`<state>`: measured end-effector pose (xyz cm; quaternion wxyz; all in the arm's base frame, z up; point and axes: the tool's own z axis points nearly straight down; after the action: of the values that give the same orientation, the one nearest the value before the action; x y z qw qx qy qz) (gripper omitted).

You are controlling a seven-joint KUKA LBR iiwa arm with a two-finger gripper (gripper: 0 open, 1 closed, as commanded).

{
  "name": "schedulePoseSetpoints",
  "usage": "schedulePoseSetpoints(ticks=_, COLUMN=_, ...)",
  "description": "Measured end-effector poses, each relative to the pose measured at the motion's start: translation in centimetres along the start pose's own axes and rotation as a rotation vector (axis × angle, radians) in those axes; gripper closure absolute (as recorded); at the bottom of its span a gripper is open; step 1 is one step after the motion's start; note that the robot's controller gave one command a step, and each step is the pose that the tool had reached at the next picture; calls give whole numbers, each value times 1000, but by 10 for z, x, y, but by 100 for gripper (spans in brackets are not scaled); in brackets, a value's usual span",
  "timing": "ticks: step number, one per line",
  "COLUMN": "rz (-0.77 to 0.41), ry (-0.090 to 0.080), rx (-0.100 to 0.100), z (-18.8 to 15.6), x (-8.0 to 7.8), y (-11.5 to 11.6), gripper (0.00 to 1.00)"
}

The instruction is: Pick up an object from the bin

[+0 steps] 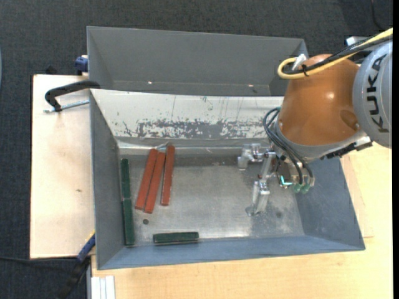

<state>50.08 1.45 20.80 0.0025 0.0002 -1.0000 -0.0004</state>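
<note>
My gripper hangs over the bare floor in the right half of the bin, open, one fingertip near the back wall and the other toward the front. Nothing is between them. The nearest loose things are three red-brown sticks lying side by side, slightly slanted, in the left half of the bin, well to the gripper's left. A short dark green bar lies flat along the front wall, left of and below the gripper.
Two short dark green bars lie end to end along the left wall. A tiny dark speck sits just below the sticks. The arm's orange cover and cables hang over the bin's right side.
</note>
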Motion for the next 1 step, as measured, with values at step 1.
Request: schedulePoseSetpoints(ticks=1, rz=1, ry=-8, rx=0, z=-3, x=-2, y=0, gripper=0)
